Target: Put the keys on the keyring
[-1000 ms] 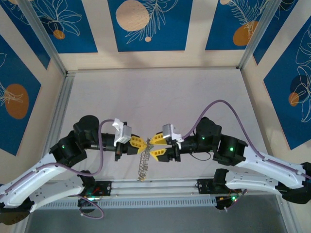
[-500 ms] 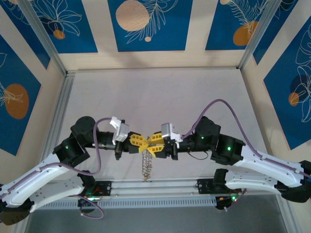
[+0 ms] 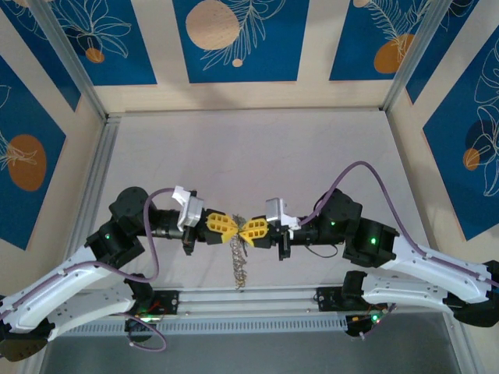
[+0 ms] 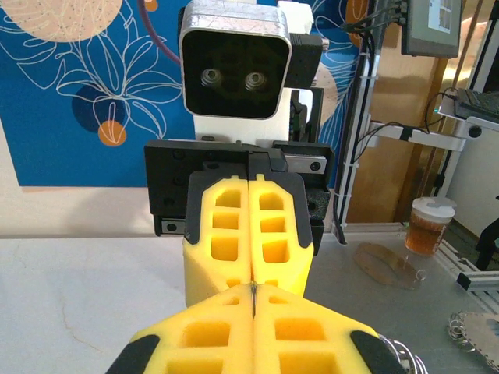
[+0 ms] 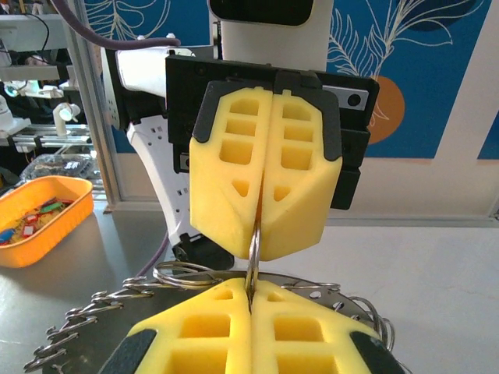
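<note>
Keyring point(image 5: 254, 243) sits pinched right where your two claws meet tip to tip. The left gripper point(image 3: 231, 227) is clamped on one part of its rim and the right gripper point(image 3: 244, 230) is clamped on it from the opposite side, both pairs of jaws pressed flat together. It lies straight ahead of each claw, neither arm nearer than the other, and its thin edge runs in line with both seams, so your coming move turns on which claw lets go or twists.

From above you get a chain of linked rings point(image 3: 238, 265) trailing from the meeting point toward the arm bases, but not the grip itself. The right wrist view gives you the grey sliver passing from one seam into the other, with that chain's loops spread under the claw. Off to that claw's left, an orange tray point(image 5: 47, 238) holds small coloured pieces point(image 5: 31, 220), too small to identify
</note>
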`<control>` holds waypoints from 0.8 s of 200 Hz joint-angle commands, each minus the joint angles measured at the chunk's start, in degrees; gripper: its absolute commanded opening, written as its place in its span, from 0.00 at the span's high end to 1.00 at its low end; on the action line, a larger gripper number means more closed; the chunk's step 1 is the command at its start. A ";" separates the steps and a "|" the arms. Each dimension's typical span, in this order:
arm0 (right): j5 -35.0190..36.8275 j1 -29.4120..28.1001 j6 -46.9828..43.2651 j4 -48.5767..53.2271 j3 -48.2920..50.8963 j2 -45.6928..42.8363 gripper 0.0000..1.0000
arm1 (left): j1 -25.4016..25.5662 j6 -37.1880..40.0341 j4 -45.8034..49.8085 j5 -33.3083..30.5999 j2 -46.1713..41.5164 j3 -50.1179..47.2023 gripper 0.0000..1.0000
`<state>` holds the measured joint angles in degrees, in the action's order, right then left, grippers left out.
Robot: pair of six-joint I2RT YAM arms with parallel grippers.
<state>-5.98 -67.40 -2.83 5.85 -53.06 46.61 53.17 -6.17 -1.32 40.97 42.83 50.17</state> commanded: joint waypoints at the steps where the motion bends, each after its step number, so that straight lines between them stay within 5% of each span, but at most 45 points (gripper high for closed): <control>1: -0.03 -0.21 -1.42 -1.03 0.50 -1.06 1.00 | 0.36 -0.98 -4.05 1.35 -0.12 -0.07 1.00; 35: 2.69 -0.16 -3.46 4.61 -2.72 -1.14 1.00 | 0.36 2.17 9.01 -1.90 1.94 4.25 1.00; 66: 6.30 -0.21 -6.68 15.58 -8.76 1.66 1.00 | 0.40 8.00 27.28 -9.13 2.92 12.33 0.73; 107: 13.23 -1.70 -10.46 28.55 -17.05 6.81 1.00 | 0.35 16.07 49.55 -17.70 8.12 25.87 0.68; 160: 17.35 -3.68 -13.29 36.24 -24.33 11.92 1.00 | 1.63 18.56 54.39 -20.80 14.23 29.49 0.64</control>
<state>8.21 -70.22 -13.56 38.06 -73.03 57.43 53.69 9.63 47.27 23.20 55.13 79.20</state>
